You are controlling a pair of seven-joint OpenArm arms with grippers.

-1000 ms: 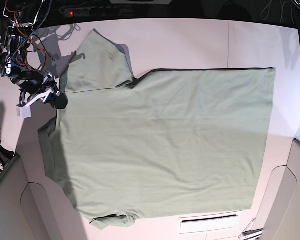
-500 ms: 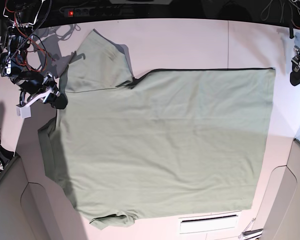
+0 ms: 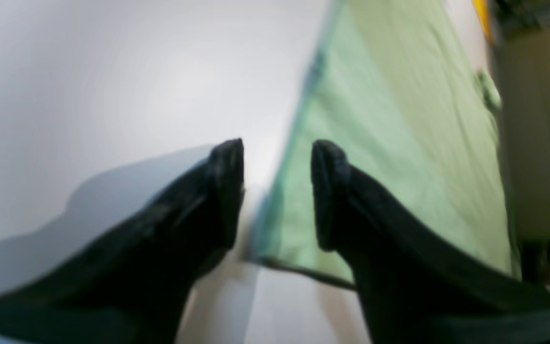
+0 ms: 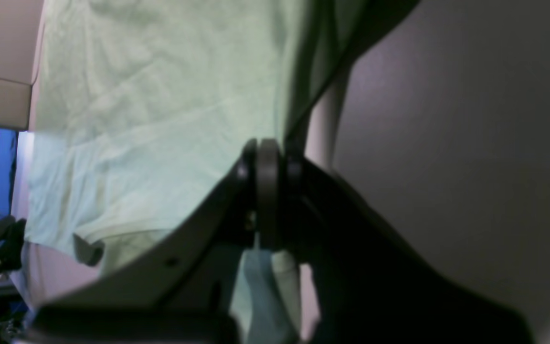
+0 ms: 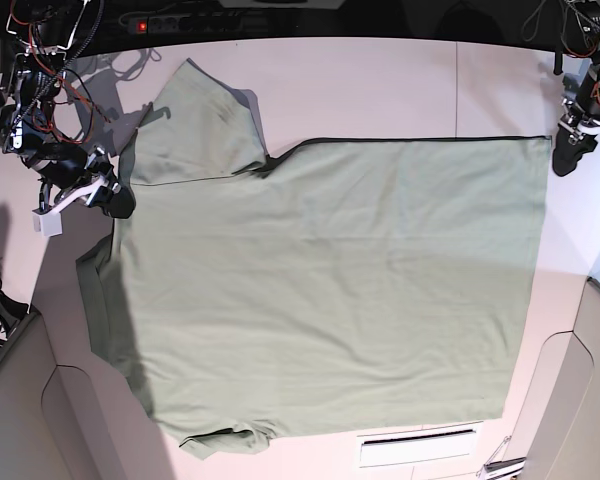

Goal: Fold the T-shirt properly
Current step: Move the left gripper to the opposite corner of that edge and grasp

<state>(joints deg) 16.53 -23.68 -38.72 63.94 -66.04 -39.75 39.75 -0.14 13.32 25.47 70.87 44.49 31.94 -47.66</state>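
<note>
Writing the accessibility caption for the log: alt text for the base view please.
A pale green T-shirt lies spread flat on a white table, collar toward the view's left and hem toward its right. The right gripper sits shut at the shirt's shoulder edge near the collar, and the left gripper hangs just off the hem's upper corner.

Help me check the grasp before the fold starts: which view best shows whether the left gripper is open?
The left wrist view: the left gripper has its jaws apart, open, just off the T-shirt corner edge. The base view shows that gripper small beside the hem corner, jaw gap unreadable. The right wrist view shows it only at the lower left edge.
</note>
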